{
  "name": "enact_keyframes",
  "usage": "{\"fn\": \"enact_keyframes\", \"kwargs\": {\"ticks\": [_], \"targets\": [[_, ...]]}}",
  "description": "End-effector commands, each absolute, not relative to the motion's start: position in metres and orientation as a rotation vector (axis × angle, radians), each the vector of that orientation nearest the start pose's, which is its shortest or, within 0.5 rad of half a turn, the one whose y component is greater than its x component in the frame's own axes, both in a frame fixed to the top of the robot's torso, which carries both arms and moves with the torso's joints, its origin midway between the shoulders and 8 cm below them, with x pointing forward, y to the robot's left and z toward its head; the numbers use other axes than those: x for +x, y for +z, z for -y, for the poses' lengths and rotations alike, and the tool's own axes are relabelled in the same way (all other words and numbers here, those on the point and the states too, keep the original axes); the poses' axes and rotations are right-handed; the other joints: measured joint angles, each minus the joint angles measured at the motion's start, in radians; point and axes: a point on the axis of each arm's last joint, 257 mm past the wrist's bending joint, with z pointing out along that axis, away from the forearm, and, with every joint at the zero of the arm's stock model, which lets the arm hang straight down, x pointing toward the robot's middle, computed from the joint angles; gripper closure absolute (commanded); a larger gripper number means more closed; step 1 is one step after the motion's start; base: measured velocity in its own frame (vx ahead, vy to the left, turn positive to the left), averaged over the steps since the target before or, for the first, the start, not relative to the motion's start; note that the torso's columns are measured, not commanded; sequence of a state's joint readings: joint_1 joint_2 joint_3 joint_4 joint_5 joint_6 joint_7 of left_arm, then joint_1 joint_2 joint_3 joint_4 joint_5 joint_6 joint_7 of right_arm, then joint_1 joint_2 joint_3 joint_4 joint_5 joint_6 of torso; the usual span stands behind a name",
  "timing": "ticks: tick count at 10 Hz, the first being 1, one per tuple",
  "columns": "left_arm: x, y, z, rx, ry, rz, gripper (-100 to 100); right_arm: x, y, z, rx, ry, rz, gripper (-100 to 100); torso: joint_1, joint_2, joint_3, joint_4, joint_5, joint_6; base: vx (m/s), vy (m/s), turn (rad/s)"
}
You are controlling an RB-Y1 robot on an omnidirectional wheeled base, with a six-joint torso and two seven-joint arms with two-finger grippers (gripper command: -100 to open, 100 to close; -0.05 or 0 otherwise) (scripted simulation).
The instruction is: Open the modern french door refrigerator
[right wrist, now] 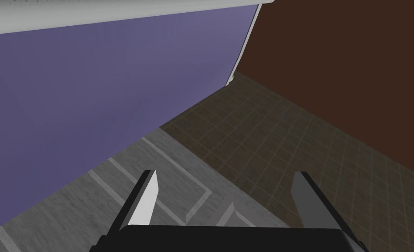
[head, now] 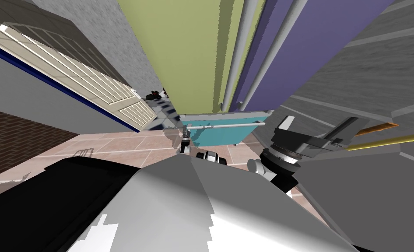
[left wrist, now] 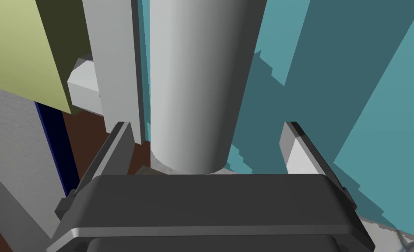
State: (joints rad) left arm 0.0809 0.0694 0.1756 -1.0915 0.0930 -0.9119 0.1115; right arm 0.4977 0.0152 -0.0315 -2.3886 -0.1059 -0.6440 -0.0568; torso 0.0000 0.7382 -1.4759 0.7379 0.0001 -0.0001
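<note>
Two fingers (left wrist: 122, 146) of left gripper (left wrist: 206, 127) straddle grey handle (left wrist: 193, 87) — not touching.

No legible text, labels, brand marks or numbers anywhere. The refrigerator (head: 201, 87) faces are plain flat colour: green door (head: 180, 43), purple door (head: 324, 39), teal drawer front (head: 223, 133). Grey cabinets (head: 377, 78) carry no markings either.
</note>
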Motion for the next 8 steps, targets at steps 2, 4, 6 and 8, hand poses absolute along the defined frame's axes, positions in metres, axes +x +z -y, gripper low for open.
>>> {"fn": "enact_keyframes", "kwargs": {"ticks": [2, 4, 6, 8], "targets": [[0.43, -0.262, -0.355, -1.053, -1.249, -0.73, 100, 0.286, 0.095, 0.294, 0.529, 1.438, -0.343, 0, 0.003, -0.004, -0.001, -0.005, 0.005, 0.002, -0.008, 0.005, -0.005], [0.436, -0.261, -0.354, -1.057, -1.251, -0.74, 100, 0.286, 0.095, 0.294, 0.529, 1.438, -0.343, 0, 0.001, 0.0, 0.0, -0.003, 0.002, 0.0, -0.123, -0.038, 0.031], [0.442, -0.261, -0.353, -1.064, -1.252, -0.752, 100, 0.286, 0.095, 0.294, 0.529, 1.439, -0.343, 0, 0.0, 0.003, 0.002, -0.002, 0.002, 0.001, -0.201, -0.056, 0.032], [0.443, -0.258, -0.353, -1.06, -1.254, -0.75, 100, 0.286, 0.095, 0.294, 0.53, 1.439, -0.343, 0, 0.001, -0.003, -0.001, -0.001, 0.001, 0.0, -0.132, -0.051, 0.019]]}}
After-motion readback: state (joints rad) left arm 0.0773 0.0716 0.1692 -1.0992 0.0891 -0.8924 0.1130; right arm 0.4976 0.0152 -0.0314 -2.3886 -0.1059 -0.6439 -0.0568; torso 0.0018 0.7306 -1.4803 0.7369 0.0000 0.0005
